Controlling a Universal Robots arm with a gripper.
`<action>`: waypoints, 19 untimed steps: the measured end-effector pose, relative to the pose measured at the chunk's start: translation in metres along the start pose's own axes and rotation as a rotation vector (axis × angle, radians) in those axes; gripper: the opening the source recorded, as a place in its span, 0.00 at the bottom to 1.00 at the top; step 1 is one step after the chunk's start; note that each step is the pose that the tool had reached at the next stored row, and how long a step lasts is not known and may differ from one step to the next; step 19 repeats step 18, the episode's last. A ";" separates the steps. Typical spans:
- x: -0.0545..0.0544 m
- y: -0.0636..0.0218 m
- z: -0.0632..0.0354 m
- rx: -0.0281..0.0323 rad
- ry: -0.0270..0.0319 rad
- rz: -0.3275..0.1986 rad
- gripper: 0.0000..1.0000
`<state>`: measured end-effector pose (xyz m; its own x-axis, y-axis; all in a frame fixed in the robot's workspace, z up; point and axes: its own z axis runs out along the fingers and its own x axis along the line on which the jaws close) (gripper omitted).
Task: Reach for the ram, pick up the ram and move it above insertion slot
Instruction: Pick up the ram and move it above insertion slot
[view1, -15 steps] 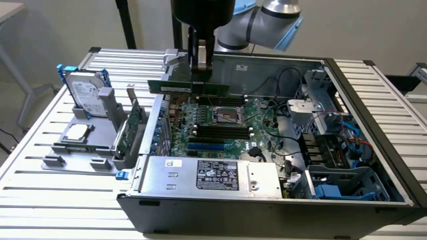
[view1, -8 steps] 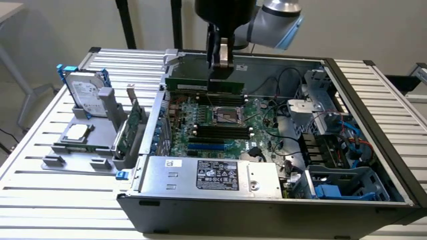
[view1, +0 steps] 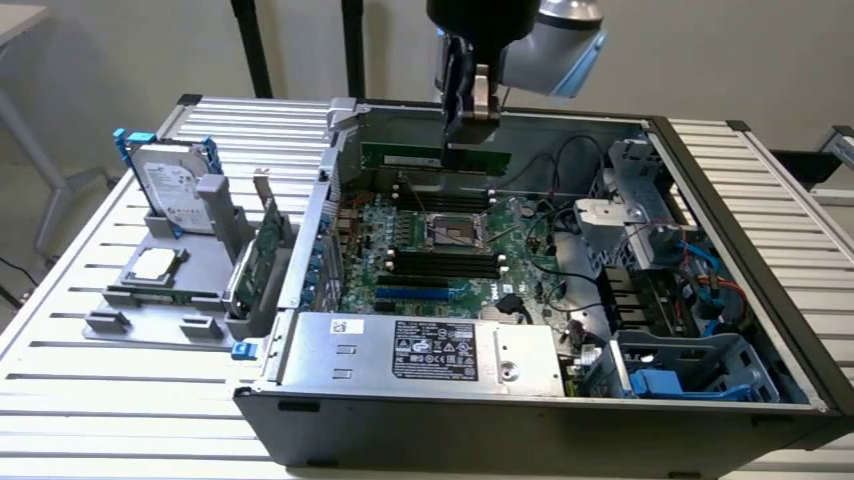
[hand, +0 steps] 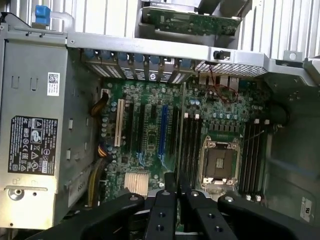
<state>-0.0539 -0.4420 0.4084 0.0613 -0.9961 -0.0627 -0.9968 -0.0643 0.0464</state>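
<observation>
the gripper (view1: 470, 138) is clamped on the ram (view1: 435, 158), held on edge at upper centre of the exterior frame, above the motherboard (view1: 441, 250). judged light, stiff, fragile: grip the board's long edge mid-length.

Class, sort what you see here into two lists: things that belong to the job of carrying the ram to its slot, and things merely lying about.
Belongs to the job:
- the ram, held over the open case
- the gripper, shut on it
- the black memory slots

Just lying about:
- hard drive
- expansion card
- power supply
- processor socket
</observation>
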 end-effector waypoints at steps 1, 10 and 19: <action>-0.003 -0.0028 0.0007 0.0000 0.0004 0.000 0.14; -0.027 -0.0272 0.0052 -0.0006 0.0090 0.000 0.14; -0.027 -0.0285 0.0051 -0.0005 0.0093 0.001 0.14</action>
